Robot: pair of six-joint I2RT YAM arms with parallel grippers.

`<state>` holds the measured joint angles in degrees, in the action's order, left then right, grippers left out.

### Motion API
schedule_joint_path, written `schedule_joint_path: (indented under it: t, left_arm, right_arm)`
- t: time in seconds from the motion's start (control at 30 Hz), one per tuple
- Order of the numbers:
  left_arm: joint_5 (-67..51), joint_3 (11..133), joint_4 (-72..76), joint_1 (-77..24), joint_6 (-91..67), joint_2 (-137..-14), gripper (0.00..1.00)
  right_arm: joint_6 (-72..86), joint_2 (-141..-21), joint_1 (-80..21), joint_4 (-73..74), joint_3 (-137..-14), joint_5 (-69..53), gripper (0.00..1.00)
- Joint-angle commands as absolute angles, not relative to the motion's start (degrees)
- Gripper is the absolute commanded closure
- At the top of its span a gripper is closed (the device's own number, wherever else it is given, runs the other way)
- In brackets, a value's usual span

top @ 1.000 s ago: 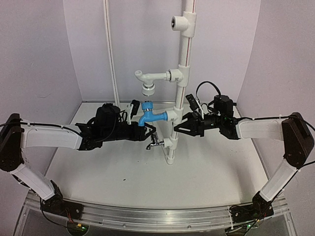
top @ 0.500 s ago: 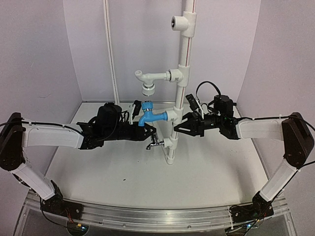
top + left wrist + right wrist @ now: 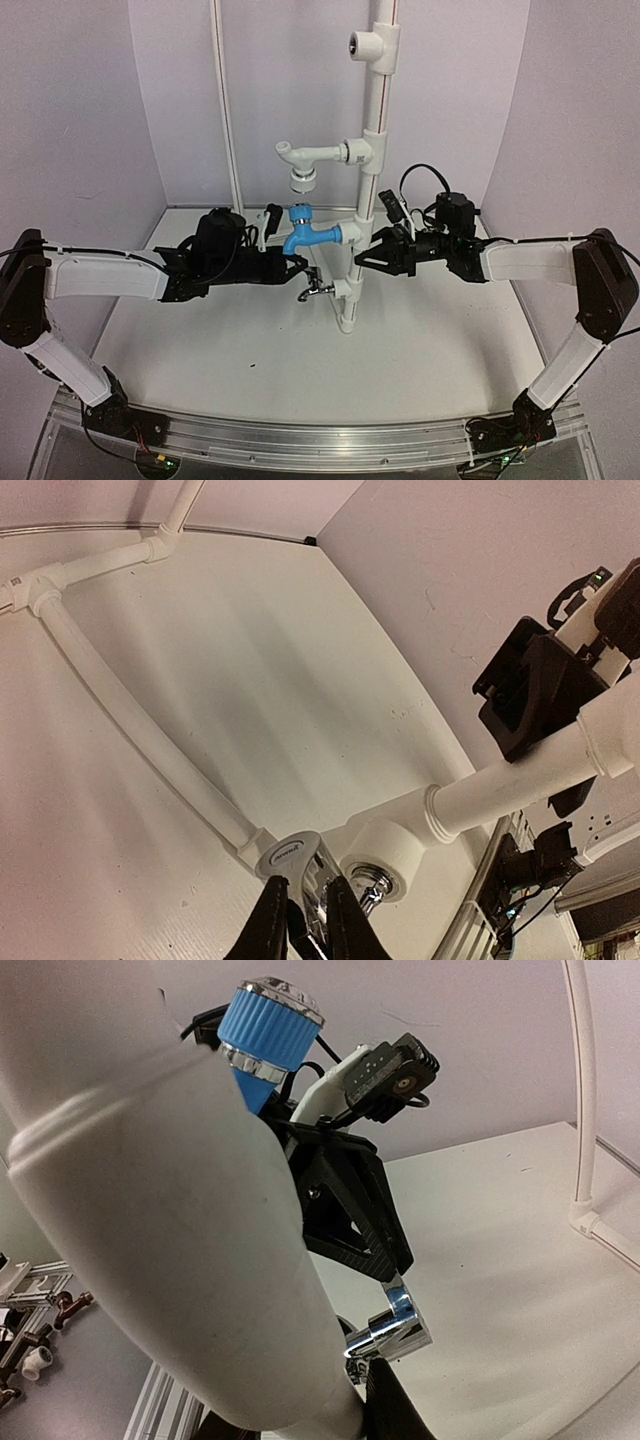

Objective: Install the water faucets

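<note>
Left gripper (image 3: 300,266): fingers (image 3: 266,930) narrow, pinching the silver faucet (image 3: 312,875).
Silver faucet: off the table, its end at the mouth of the lowest tee fitting (image 3: 388,848), below the blue tap (image 3: 300,232).
Right gripper (image 3: 362,258): clamped around the upright white pipe (image 3: 374,120), between the blue tap and the lowest tee fitting.

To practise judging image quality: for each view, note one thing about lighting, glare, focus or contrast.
Top external: soft even light, sharp throughout, only faint shadows on the table. Left wrist: washed-out, the white pipe barely stands out from the pale background; the silver faucet glints. Right wrist: the white pipe looms close and soft-edged; glare on the silver faucet.
</note>
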<state>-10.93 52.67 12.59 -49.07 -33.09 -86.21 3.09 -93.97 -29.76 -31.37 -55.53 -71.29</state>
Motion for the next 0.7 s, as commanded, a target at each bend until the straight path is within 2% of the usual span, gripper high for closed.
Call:
schedule_joint_path:
  t: [0.0,0.33,0.67]
  left_arm:
    - [-14.62,51.68,18.06,-48.83,-33.87,-84.70,0.99]
    - [-21.73,40.33,38.23,-48.70,-27.34,-79.70,1.00]
    - [-34.11,39.28,39.95,-48.76,-17.10,-78.93,1.00]
  right_arm:
    - [14.77,-92.99,-30.16,-25.93,-57.83,-71.54,1.00]
    - [14.50,-93.94,-30.23,-25.81,-57.74,-71.50,1.00]
    - [15.10,-94.38,-30.23,-25.84,-58.60,-71.54,1.00]
